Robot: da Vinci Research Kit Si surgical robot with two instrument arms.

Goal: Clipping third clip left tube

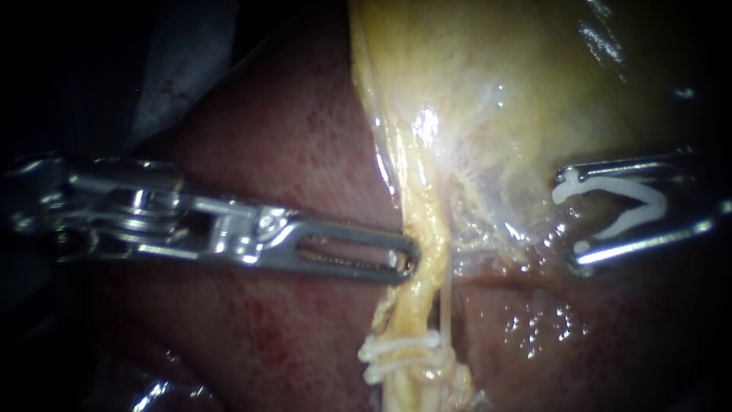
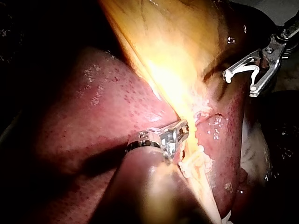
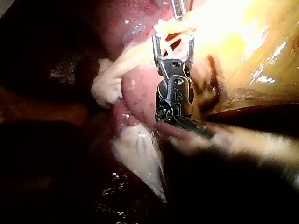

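Note:
A yellow tube (image 1: 424, 267) runs down from the gallbladder (image 1: 496, 84), with a thinner strand (image 1: 447, 301) beside it. Two white clips (image 1: 400, 347) cross it low down. My left instrument (image 1: 408, 259) comes in level across the liver. Its slotted jaws lie together at the tube's left edge and seem to pinch it. In the left wrist view those jaws (image 2: 183, 129) meet the tube just above the clips (image 2: 196, 163). My right instrument (image 1: 572, 221) stands apart to the right of the tube. Its jaws are spread wide around an open white clip (image 1: 633, 210), also seen from its own arm (image 3: 173, 41).
Dark red liver (image 1: 290, 137) lies under and around both instruments. Thin glistening membrane (image 1: 496, 221) spans between the tube and my right instrument. In the right wrist view pale tissue (image 3: 105, 86) hangs beside the shaft, and my left instrument's tip (image 3: 180, 9) shows ahead of the jaws.

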